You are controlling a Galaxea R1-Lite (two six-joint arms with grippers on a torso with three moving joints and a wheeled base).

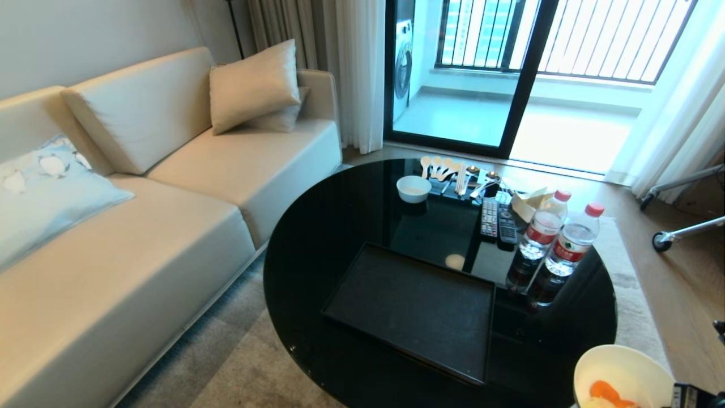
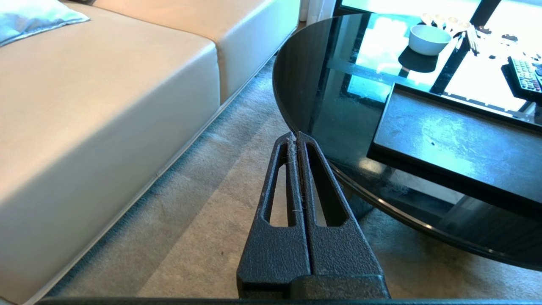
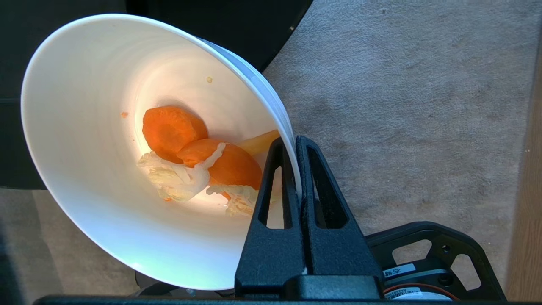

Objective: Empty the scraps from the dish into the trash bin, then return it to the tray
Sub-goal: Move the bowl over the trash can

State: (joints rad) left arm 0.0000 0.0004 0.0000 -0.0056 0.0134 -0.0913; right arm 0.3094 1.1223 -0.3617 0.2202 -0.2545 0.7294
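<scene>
- We saw the cream sofa [image 1: 141,226] filling the left side of the room, with the grey carpet [image 3: 402,106] running under and beside it.
- The round black tabletop [image 1: 340,226] stood next to the sofa, and the tray [image 1: 413,309] lay flat on its near half — nothing rested on it.
- At the table's far side sat the smaller white bowl [image 1: 413,188], with a row of spoons [image 1: 439,167] just behind it; two remotes [image 1: 498,221] and two water bottles [image 1: 558,238] stood toward the right edge.
- The dish [image 3: 106,169] was off the table at the lower right, held tilted above the carpet.
- We found the right gripper [image 3: 295,142] with its jaws clamped on the dish's rim, one finger inside the bowl and one outside.
- The left gripper [image 2: 295,136] hung over the carpet near the table's edge — jaws pressed together, holding nothing.
- The scraps [image 3: 199,165], orange slices and pale pieces, lay gathered in the dish's bottom.
</scene>
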